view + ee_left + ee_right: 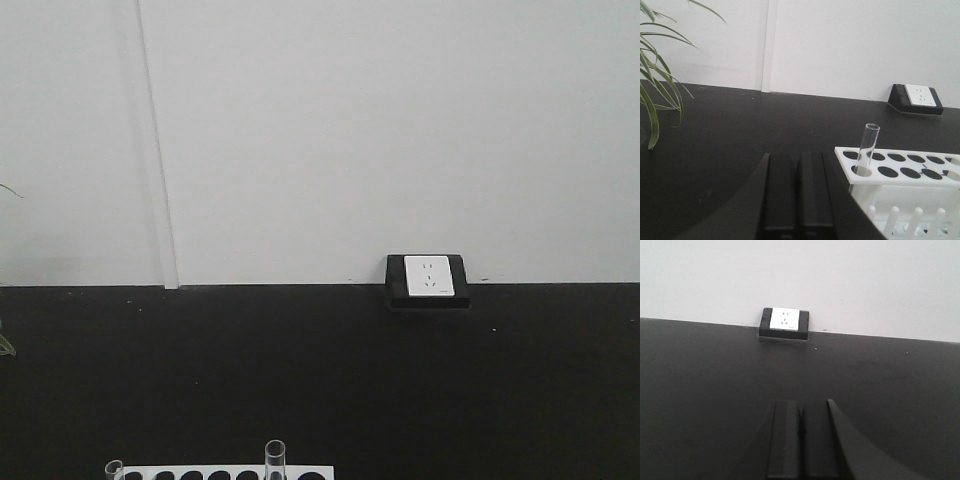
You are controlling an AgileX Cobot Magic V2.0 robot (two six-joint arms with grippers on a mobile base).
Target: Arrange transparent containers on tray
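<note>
A clear glass test tube stands upright in a corner hole of a white rack, just right of my left gripper, which is shut with nothing between its black fingers. In the front view the same tube's rim shows at the rack's left end at the bottom edge, and a second tube rim rises from the rack farther right. My right gripper is shut and empty over the black tabletop. The yellow tray is out of view.
A white wall socket in a black housing sits at the table's back edge, also in the wrist views as the socket. Green plant leaves hang at the left of the left wrist view. A white wall stands behind the black table.
</note>
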